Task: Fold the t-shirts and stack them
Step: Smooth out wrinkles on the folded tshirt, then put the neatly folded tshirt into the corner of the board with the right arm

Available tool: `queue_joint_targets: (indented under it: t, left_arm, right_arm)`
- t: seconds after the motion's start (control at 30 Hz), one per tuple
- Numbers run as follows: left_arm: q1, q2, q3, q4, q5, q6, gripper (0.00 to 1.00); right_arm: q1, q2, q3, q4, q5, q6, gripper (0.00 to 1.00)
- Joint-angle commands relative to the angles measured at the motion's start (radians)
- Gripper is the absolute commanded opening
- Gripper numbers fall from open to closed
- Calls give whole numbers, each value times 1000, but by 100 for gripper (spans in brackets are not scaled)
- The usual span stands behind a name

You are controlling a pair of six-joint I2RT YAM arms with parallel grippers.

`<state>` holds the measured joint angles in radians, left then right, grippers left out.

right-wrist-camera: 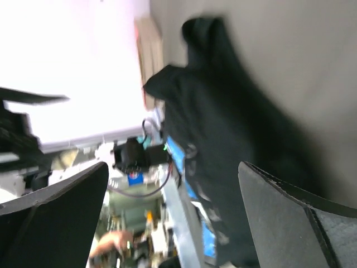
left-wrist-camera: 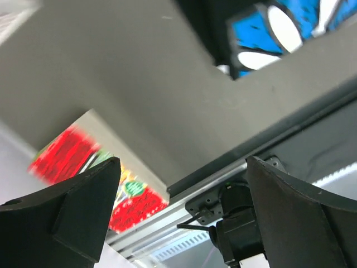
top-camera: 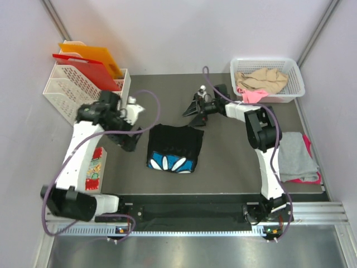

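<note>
A folded black t-shirt (top-camera: 174, 148) with a blue and white daisy print lies in the middle of the table; its print corner shows in the left wrist view (left-wrist-camera: 279, 28) and the shirt blurs through the right wrist view (right-wrist-camera: 234, 145). My left gripper (top-camera: 131, 140) hangs open and empty just left of it. My right gripper (top-camera: 194, 109) is open and empty above the shirt's far edge. A grey t-shirt (top-camera: 295, 156) lies on a magenta-pink one (top-camera: 308, 180) at the right. Beige (top-camera: 262, 79) and pink (top-camera: 252, 96) shirts fill a basket.
A white basket (top-camera: 295, 70) stands at the back right. A white rack (top-camera: 67, 84) with red (top-camera: 83, 68) and orange (top-camera: 92, 54) folders stands at the back left. A red patterned card (top-camera: 95, 167) lies at the left edge, also in the left wrist view (left-wrist-camera: 67, 153).
</note>
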<state>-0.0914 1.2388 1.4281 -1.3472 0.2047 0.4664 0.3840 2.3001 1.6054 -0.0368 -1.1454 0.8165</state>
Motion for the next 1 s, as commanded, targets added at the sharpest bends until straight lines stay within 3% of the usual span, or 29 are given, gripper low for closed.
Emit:
queue_joint_targets:
  t: [0.0, 0.13, 0.33, 0.43, 0.77, 0.97]
  left_arm:
    - [-188, 143, -57, 65, 27, 18, 99]
    - [-301, 272, -44, 123, 22, -2, 99]
    - [-401, 421, 8, 201, 45, -46, 99]
    - [-438, 465, -4, 238, 55, -57, 99]
    - [-438, 580, -107, 376, 68, -89, 99]
    - [-436, 610, -173, 470, -74, -69, 99]
  right_arm:
    - [-53, -28, 4, -36, 42, -54, 100]
    - [-69, 5, 74, -152, 79, -151, 100]
    - [-112, 50, 151, -227, 104, -220, 100]
    - [-112, 87, 209, -349, 130, -316, 100]
    - [-57, 131, 169, -528, 174, -505, 100]
    - [-1, 134, 142, -535, 179, -507, 100]
